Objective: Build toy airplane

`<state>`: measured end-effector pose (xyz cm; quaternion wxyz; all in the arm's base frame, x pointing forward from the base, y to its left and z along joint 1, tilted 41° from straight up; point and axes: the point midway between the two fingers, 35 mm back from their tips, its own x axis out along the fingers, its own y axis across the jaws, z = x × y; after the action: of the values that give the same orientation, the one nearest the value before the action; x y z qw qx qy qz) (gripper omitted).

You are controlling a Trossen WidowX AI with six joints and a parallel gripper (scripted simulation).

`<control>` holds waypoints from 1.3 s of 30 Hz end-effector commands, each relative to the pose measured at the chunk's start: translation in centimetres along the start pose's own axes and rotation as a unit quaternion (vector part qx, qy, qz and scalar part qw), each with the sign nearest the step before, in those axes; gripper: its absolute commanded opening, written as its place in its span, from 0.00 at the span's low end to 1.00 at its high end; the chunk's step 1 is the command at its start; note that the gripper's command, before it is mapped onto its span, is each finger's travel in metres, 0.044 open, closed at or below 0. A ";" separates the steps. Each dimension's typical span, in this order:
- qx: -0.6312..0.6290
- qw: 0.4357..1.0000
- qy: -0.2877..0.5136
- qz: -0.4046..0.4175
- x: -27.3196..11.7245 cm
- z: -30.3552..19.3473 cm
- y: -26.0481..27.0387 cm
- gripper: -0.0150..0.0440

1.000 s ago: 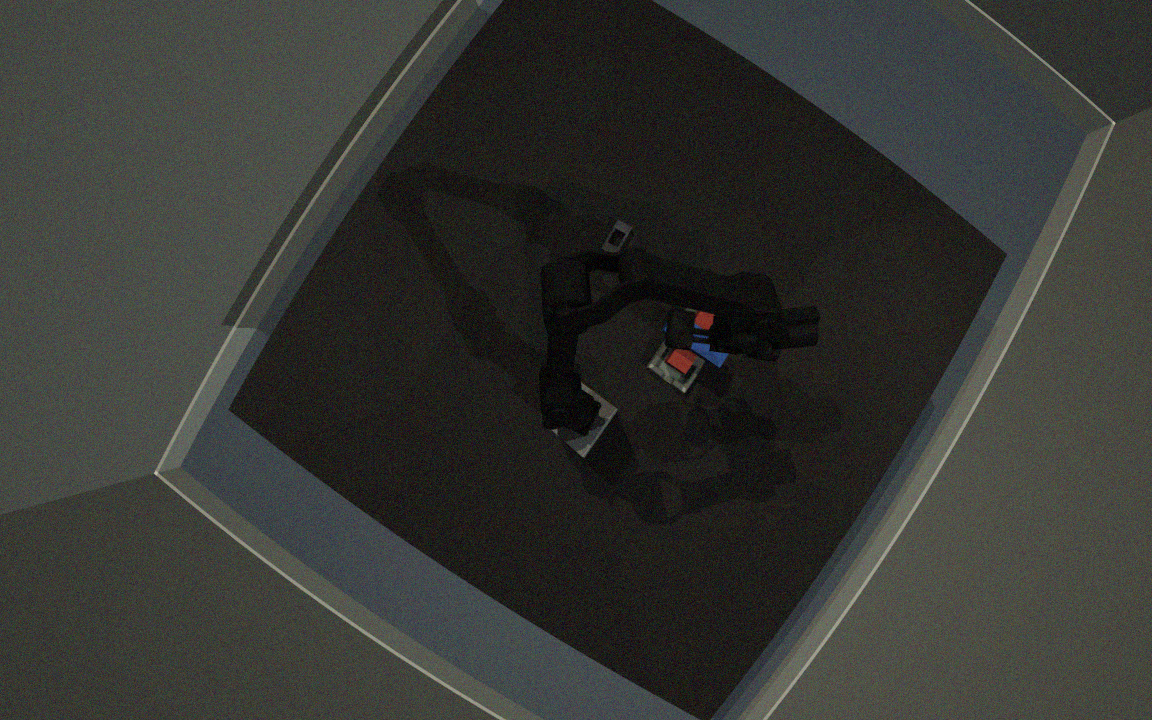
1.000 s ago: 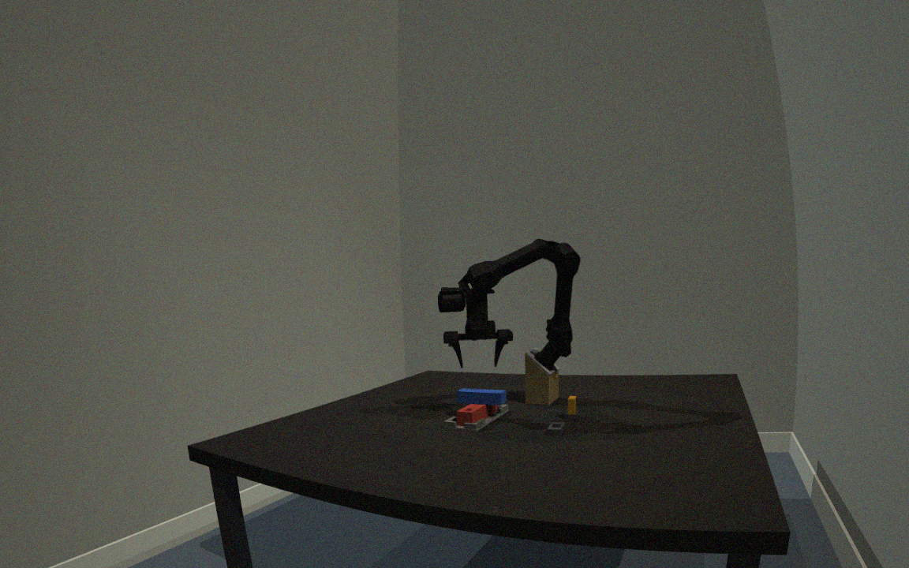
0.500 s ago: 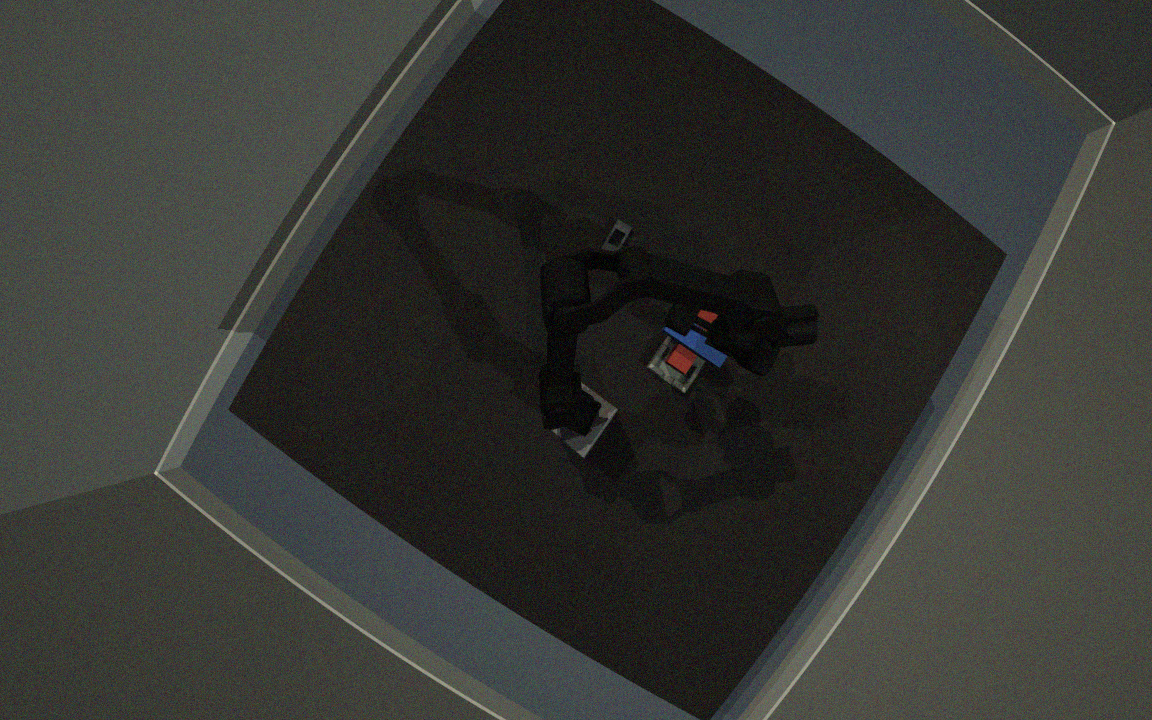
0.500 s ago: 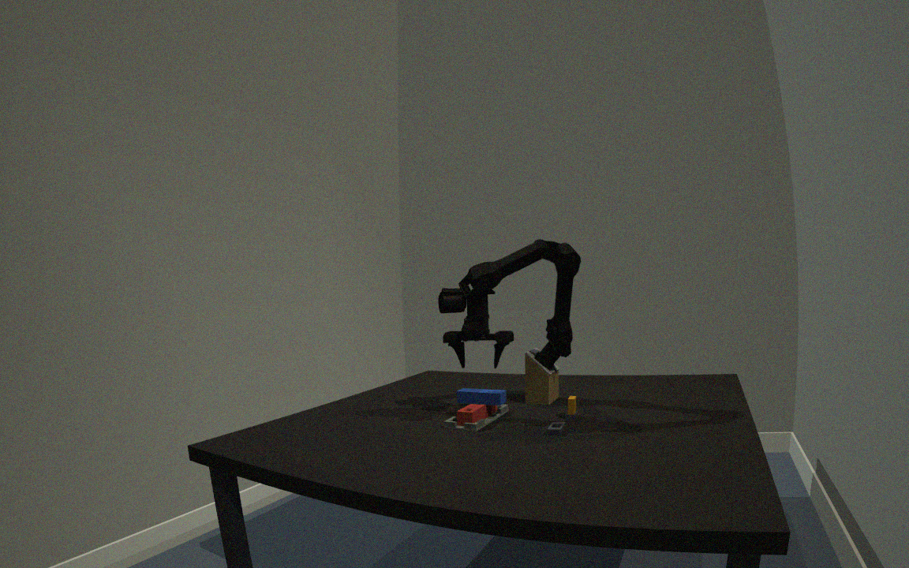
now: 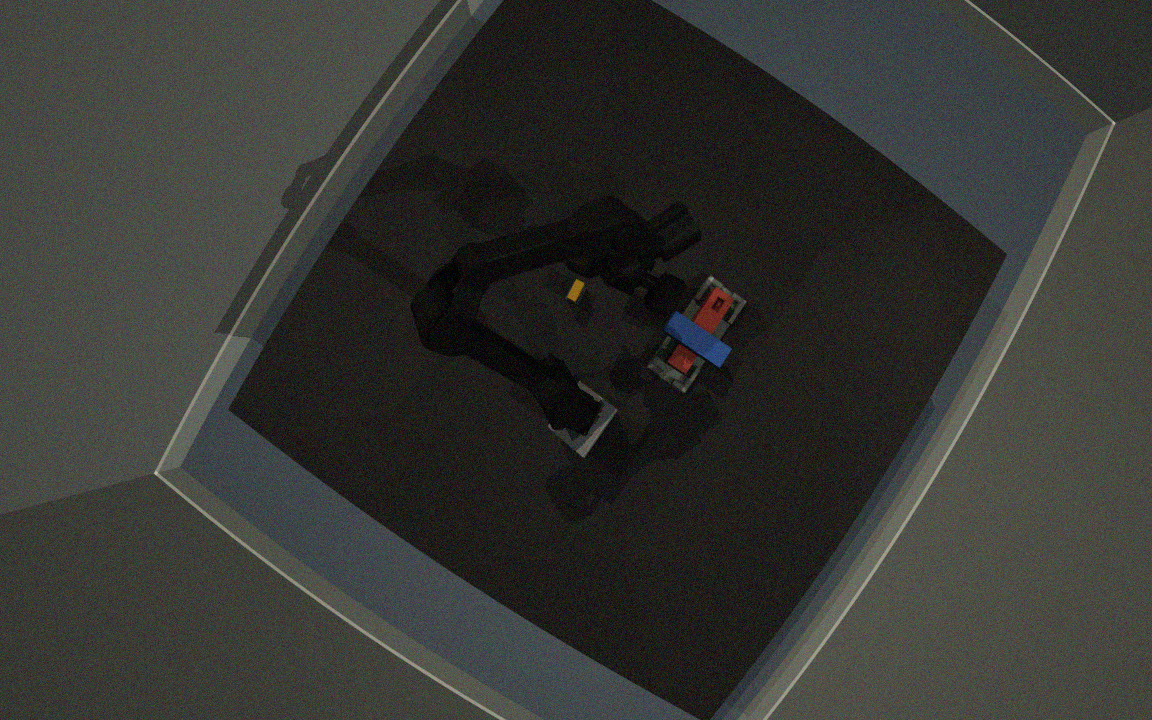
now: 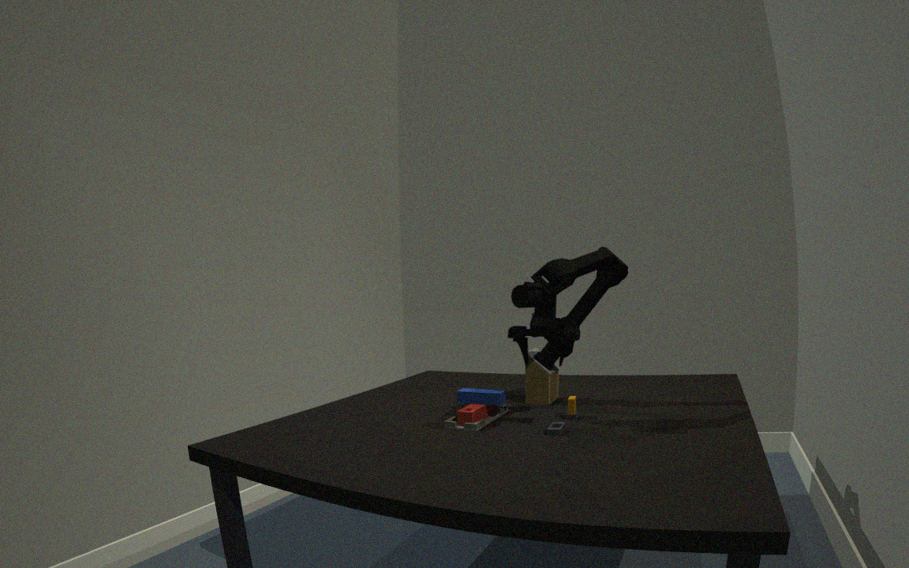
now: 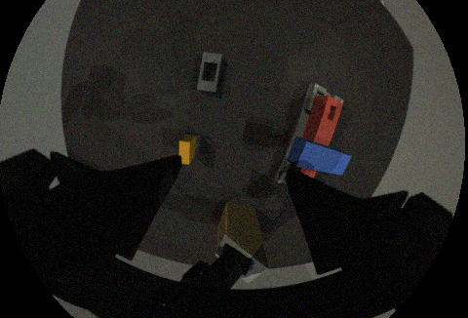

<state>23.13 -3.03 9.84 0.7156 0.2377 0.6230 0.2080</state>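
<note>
The red fuselage lies in the grey cradle. The blue wing lies across the top of the fuselage; its tab is hidden. The tail socket shows as a dark open hole. The yellow tail fin stands upright on the table, apart from the cradle. My gripper is open and empty, above the table between the tail fin and the cradle.
A grey block with a rectangular hole sits on the table beyond the tail fin in the wrist view; the arm hides it in the top view. The arm's wooden base stands behind the tail fin and cradle in the exterior view.
</note>
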 end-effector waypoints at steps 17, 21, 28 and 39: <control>0.008 1.000 0.003 0.029 6.3 -3.6 7.7 1.00; 0.008 1.000 0.003 0.029 6.3 -3.6 7.7 1.00; 0.008 1.000 0.002 0.029 7.8 -3.6 7.8 1.00; 0.008 1.000 0.003 0.028 9.3 -3.4 7.9 1.00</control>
<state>21.07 8.71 7.53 0.7106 0.2586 0.6138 0.2267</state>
